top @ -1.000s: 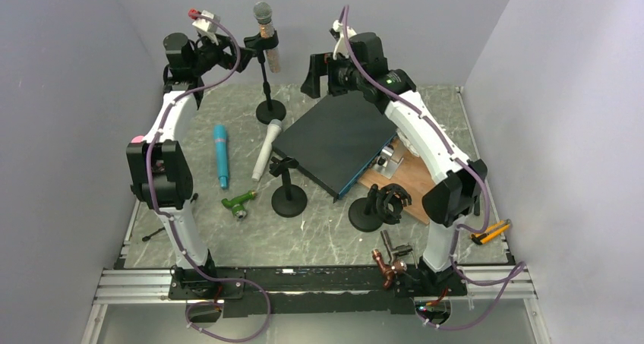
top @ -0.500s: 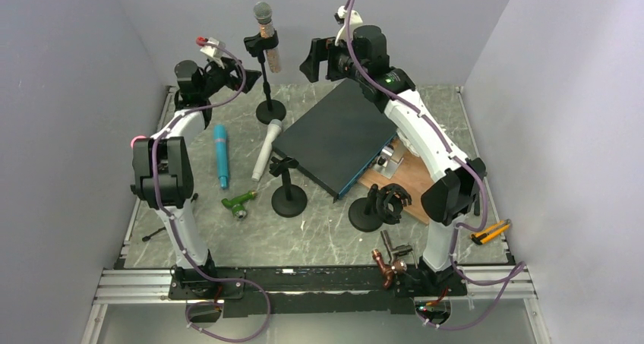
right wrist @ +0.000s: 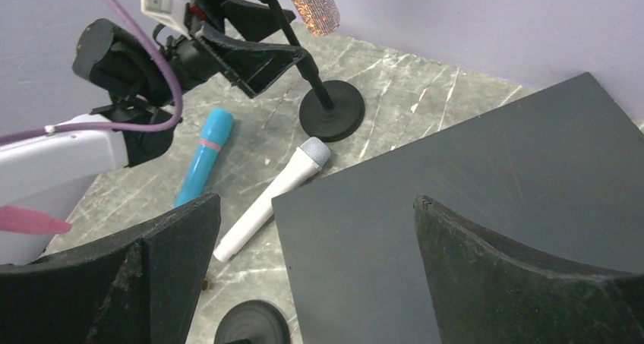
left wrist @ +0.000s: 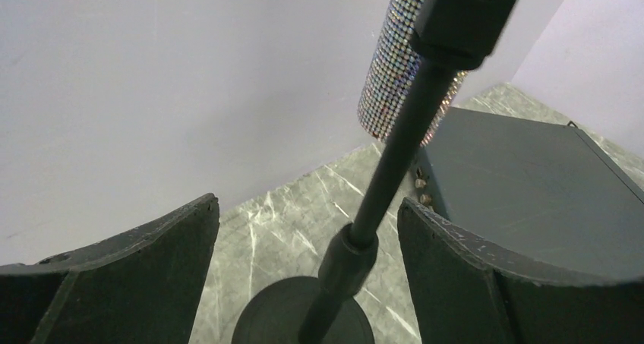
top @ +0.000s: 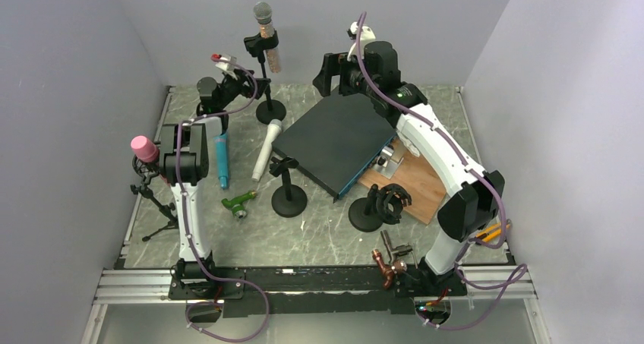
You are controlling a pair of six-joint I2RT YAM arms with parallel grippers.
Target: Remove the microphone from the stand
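The microphone [top: 263, 26] is clipped high on its stand [top: 267, 93] at the counter's [top: 319, 230] far edge, the left claw [left wrist: 305, 207], spread apart, straddles that stand low down without touching, likely to steady it, and the right claw [right wrist: 313, 201] hangs wide open nearby, free to lift.

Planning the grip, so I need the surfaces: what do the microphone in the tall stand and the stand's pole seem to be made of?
The microphone: body covered in tiny sparkling studs, rhinestone-like, probably bumpy over a hard shell; its head looks like silver metal mesh. The stand pole: smooth matte black, likely painted metal; its thicker collar could be plastic.
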